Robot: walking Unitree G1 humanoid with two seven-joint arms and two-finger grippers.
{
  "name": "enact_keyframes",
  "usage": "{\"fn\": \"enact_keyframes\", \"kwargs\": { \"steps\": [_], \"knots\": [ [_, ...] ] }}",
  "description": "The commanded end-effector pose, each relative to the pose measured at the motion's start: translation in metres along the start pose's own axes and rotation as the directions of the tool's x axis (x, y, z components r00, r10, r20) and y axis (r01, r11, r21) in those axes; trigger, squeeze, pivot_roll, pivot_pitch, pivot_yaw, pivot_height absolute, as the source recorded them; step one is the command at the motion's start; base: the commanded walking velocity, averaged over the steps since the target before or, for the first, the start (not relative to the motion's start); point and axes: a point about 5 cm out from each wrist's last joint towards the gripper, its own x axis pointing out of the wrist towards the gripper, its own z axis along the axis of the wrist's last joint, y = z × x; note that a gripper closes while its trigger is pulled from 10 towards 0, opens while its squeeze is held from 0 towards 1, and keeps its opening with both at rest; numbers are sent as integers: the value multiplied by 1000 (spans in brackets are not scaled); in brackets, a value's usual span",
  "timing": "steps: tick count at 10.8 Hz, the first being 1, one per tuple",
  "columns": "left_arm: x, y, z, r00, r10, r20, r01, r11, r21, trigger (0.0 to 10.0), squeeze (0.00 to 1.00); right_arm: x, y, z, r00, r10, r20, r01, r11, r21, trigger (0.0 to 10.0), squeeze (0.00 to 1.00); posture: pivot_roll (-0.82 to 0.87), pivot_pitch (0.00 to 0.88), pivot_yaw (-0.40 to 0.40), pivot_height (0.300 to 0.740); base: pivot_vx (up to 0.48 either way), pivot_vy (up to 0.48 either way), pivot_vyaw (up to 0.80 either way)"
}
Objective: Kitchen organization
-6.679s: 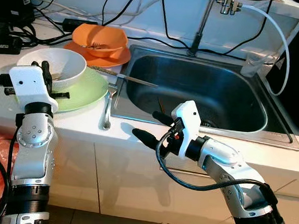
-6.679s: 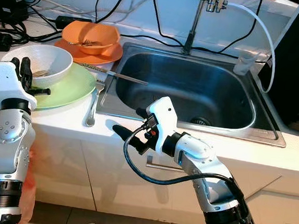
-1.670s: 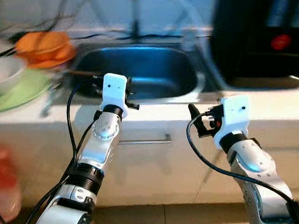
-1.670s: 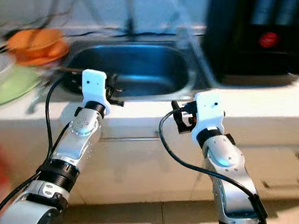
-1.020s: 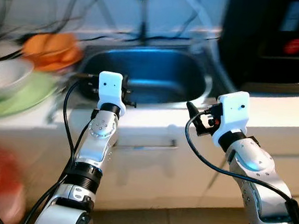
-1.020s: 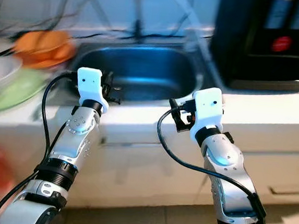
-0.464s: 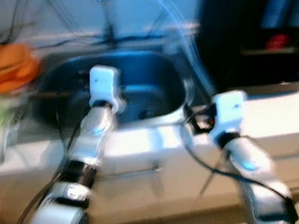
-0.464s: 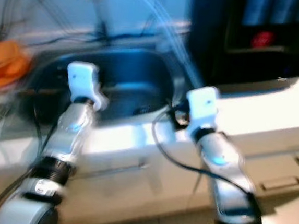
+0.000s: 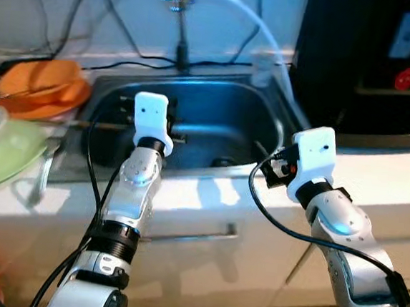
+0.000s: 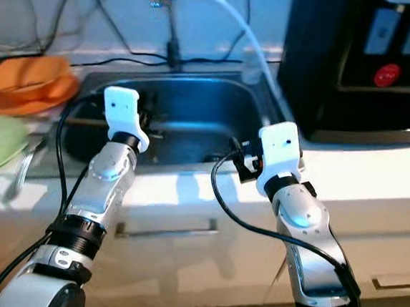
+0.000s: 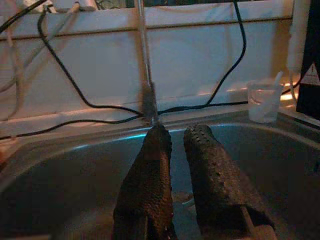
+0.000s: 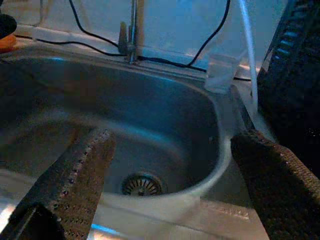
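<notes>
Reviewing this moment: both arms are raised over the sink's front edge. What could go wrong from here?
1. The left pincer, fingers nearly shut, hangs over the sink near a long utensil lying across the rim; a sweep may knock it in.
2. The right pincer is wide open near the sink's right rim; a swing right might hit the plastic cup or the black appliance.
3. Cables run behind the faucet; reaching further may snag them.
</notes>
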Motion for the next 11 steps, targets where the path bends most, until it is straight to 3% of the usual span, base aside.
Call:
{"fn": "enact_keyframes", "kwargs": {
  "steps": [1, 4, 6, 8, 10, 11],
  "knots": [
    [0, 0, 0, 1000, 6, -5, -6, 1000, 8, 0, 0, -1, 1, 3, 1000, 11, 20, -11, 1000, 0, 10000, 0, -143, 0, 91, 740, 0, 0, 0],
    [5, 2, -16, 993, 9, -119, -8, 1000, 8, 196, 0, -1, 4, 3, 1000, 20, 18, -20, 1000, 3, 10000, 0, -144, 0, 94, 740, 0, 0, 0],
    [13, -2, -28, 976, 0, -217, 0, 1000, 1, 3490, 0, -1, 5, 3, 999, 27, 18, -27, 1000, 7, 10000, 0, -142, 0, 95, 740, 0, 0, 0],
    [17, 1, -38, 957, 28, -288, -36, 999, -22, 10000, 0, -3, 7, 3, 999, 32, 15, -33, 999, 11, 10000, 0, -153, 0, 102, 740, 0, 0, 0],
    [19, 6, -45, 939, 45, -340, -66, 997, -49, 10000, 1000, -7, 9, 1, 999, 32, 7, -32, 999, 16, 10000, 0, -167, 0, 110, 740, 0, 0, 0],
    [19, 7, -45, 937, 49, -345, -73, 996, -56, 10000, 1000, -8, 8, 0, 1000, 29, 4, -29, 999, 17, 10000, 0, -171, 0, 112, 740, 0, 0, 0]
  ]
}}
